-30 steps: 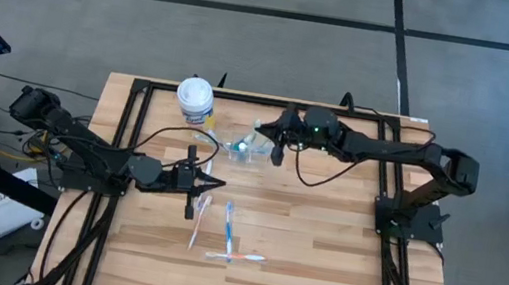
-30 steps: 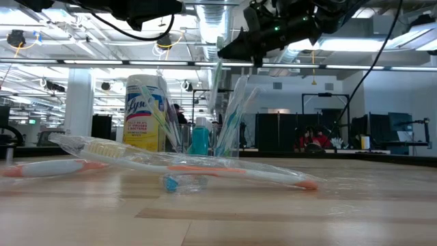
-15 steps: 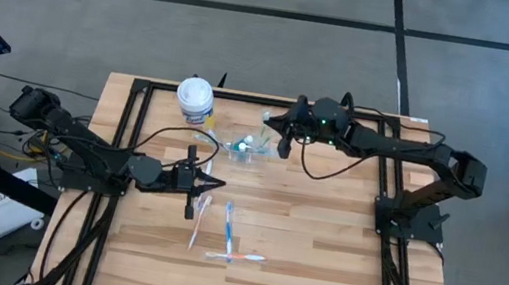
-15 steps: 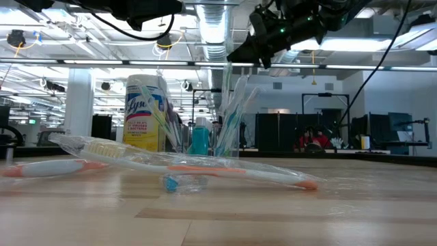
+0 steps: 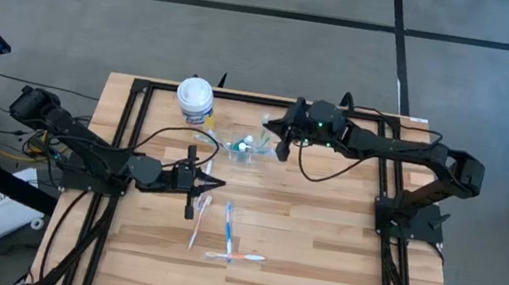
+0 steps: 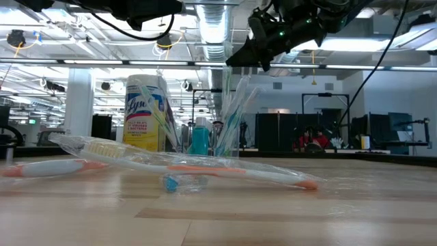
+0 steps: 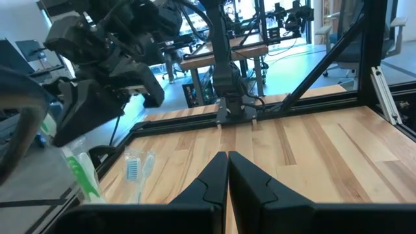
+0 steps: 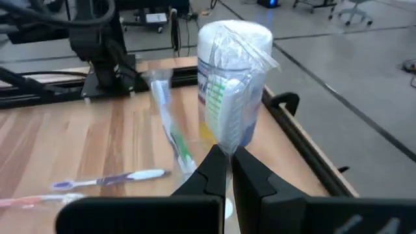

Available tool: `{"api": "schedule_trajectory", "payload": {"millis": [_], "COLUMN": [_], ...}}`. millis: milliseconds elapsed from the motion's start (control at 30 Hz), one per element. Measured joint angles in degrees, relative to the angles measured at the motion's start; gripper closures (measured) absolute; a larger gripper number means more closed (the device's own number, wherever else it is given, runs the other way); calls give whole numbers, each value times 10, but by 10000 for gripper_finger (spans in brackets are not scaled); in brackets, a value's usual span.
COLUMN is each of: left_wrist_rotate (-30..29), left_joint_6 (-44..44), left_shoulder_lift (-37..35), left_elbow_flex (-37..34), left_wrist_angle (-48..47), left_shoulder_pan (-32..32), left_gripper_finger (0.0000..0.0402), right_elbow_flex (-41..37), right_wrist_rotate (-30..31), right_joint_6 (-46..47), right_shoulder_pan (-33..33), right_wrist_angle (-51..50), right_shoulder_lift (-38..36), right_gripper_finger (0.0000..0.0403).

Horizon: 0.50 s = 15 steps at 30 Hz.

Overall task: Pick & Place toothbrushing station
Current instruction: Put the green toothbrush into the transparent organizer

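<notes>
Clear cup [image 5: 243, 148] stands upright toward 12 o'clock of the table [image 5: 337, 266], holding several toothbrushes [image 6: 231, 109] and a blue tube [image 6: 199, 139]. Yellow canister [image 5: 195, 100] sits at the cup's 10 o'clock, apart. Right gripper [image 5: 282, 147] hovers just at the cup's 3 o'clock, jaws clenched, pinching the clear wrapper of a toothbrush [image 8: 239, 97]. Left gripper [image 5: 189, 206] is at table centre-left, jaws clenched on nothing. Wrapped loose toothbrushes [image 5: 227, 230] lie at the cup's 6 o'clock, flat on the wood.
</notes>
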Motion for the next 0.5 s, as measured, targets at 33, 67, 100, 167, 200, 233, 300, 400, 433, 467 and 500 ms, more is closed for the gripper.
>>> {"api": "schedule_trajectory", "payload": {"millis": [33,67,100,167,200,233,300,400,433,467,500], "left_wrist_rotate": [0,0,0,0,0,0,0,5,5,5,5], "left_joint_6": [0,0,0,0,0,0,0,0,0,0,0], "left_shoulder_lift": [0,0,0,0,0,0,0,0,0,0,0], "left_elbow_flex": [0,0,0,0,0,0,0,0,0,0,0], "left_wrist_angle": [0,0,0,0,0,0,0,0,0,0,0], "left_shoulder_pan": [0,0,0,0,0,0,0,0,0,0,0], "left_gripper_finger": [394,394,394,394,394,394,394,394,394,394,394], "right_elbow_flex": [0,1,1,1,0,-1,2,-2,-1,2,4], "right_wrist_rotate": [0,0,1,2,2,1,-1,2,2,1,1], "right_joint_6": [0,0,0,1,0,0,1,2,2,2,2], "right_shoulder_pan": [-2,-2,-3,-4,-4,-5,-8,-11,-13,-13,-13], "right_wrist_angle": [4,4,4,10,5,6,22,7,16,28,32], "right_shoulder_lift": [0,-1,1,11,12,12,20,29,33,40,44], "right_gripper_finger": [403,403,403,403,403,403,403,403,403,403,403]}}
